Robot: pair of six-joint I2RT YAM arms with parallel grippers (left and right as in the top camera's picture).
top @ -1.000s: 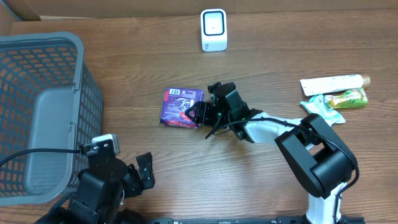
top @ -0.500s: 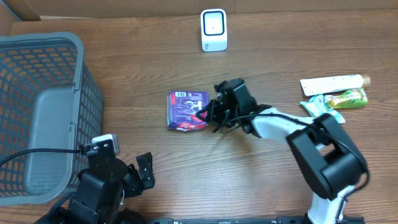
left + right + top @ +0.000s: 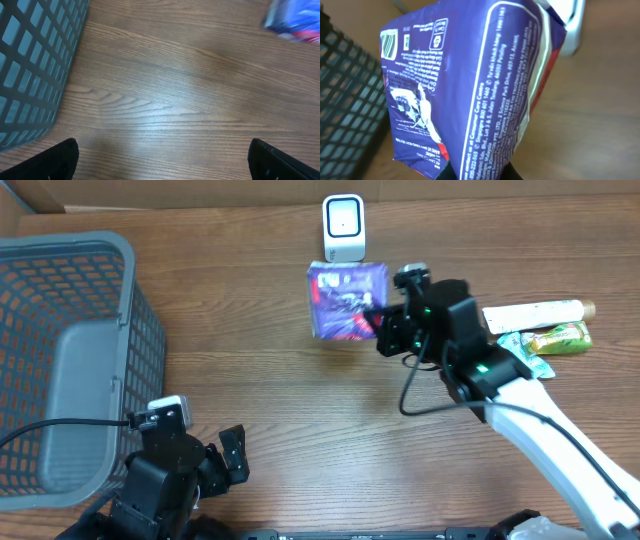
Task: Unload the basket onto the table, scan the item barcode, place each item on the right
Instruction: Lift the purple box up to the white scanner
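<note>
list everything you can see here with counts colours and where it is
bag: 1, purple, held up just in front of the scanner
scanner: 1, white, far edge, centre
basket: 1, grey, left side
tube: 1, white, right edge
sachet: 1, green, just below the tube
wrapper: 1, pale green, beside the sachet
table: 1, brown wood, under everything
left gripper: 1, black, open, near the basket, holding nothing
right gripper: 1, black, shut on the bag
</note>
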